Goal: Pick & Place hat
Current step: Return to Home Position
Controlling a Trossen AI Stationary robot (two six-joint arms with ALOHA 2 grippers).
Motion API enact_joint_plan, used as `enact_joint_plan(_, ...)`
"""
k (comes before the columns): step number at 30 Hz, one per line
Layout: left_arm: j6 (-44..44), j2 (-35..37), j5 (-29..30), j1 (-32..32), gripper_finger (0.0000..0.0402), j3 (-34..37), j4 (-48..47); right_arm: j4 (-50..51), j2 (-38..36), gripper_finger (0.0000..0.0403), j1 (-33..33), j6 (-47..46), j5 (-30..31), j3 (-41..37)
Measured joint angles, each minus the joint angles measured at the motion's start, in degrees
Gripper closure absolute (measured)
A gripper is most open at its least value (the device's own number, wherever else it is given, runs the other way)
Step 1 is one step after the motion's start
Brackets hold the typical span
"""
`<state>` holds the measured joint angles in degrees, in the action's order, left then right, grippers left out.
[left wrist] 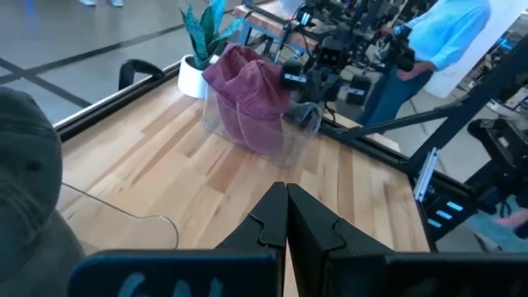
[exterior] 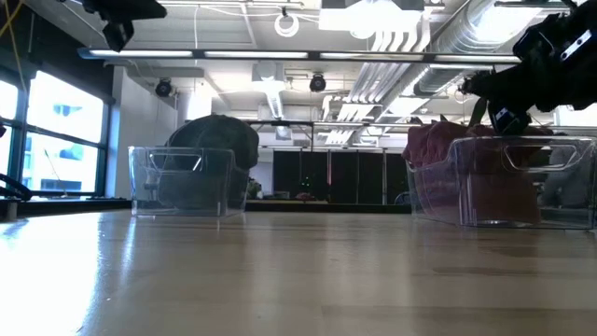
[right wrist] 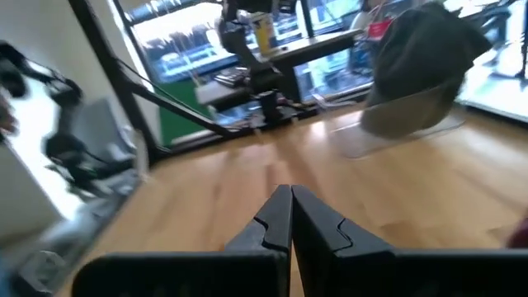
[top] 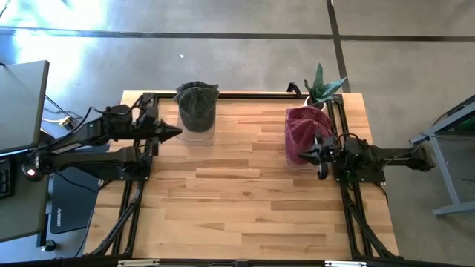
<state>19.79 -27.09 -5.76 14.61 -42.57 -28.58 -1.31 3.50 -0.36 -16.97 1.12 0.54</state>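
A dark grey cap [top: 197,106] sits in a clear bin [top: 195,132] near the table's far edge, left of centre; it also shows in the low view [exterior: 213,149] and the right wrist view [right wrist: 421,62]. A maroon hat [top: 304,132] fills a second clear bin [exterior: 504,182] at the right, seen too in the left wrist view [left wrist: 247,99]. My left gripper [top: 178,133] hovers shut just left of the grey cap's bin; its fingertips [left wrist: 286,191] meet. My right gripper [top: 320,157] hovers shut at the maroon hat's right side, its fingertips [right wrist: 290,191] together.
A potted plant [top: 320,89] stands at the far right corner behind the maroon hat's bin. Black frame rails [top: 133,200] run along the table's sides. The bare wooden top [top: 237,200] spreads between the arms. A person in a blue shirt [left wrist: 445,33] stands beyond the table.
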Motion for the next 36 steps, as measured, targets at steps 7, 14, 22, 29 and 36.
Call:
enact_joint_plan(7, -4.36, 3.43, -0.51, 0.0, 0.0401, 0.02, -5.52, -0.2, 1.68, 0.0391, 0.0, 6.84, 1.6, 0.0)
enact_joint_plan(14, -20.37, 5.09, -2.03, 0.0, 0.0401, 0.02, -5.34, -0.22, 1.69, 0.0396, 0.0, 6.89, 1.6, 0.0)
enact_joint_plan(22, -19.83, 14.5, 0.22, -0.02, 0.0401, 10.99, 0.95, -0.23, 1.69, 0.0395, 0.0, 6.83, 1.64, -0.02)
enact_joint_plan(29, -10.77, 21.74, 0.27, 0.0, 0.0402, 27.21, 27.9, -0.23, 1.69, 0.0397, 0.0, 6.74, 1.68, -0.02)
enact_joint_plan(36, -6.72, 21.72, -1.5, 0.0, 0.0401, 31.9, 29.35, -0.21, 1.69, 0.0399, 0.0, 6.88, 1.73, -0.02)
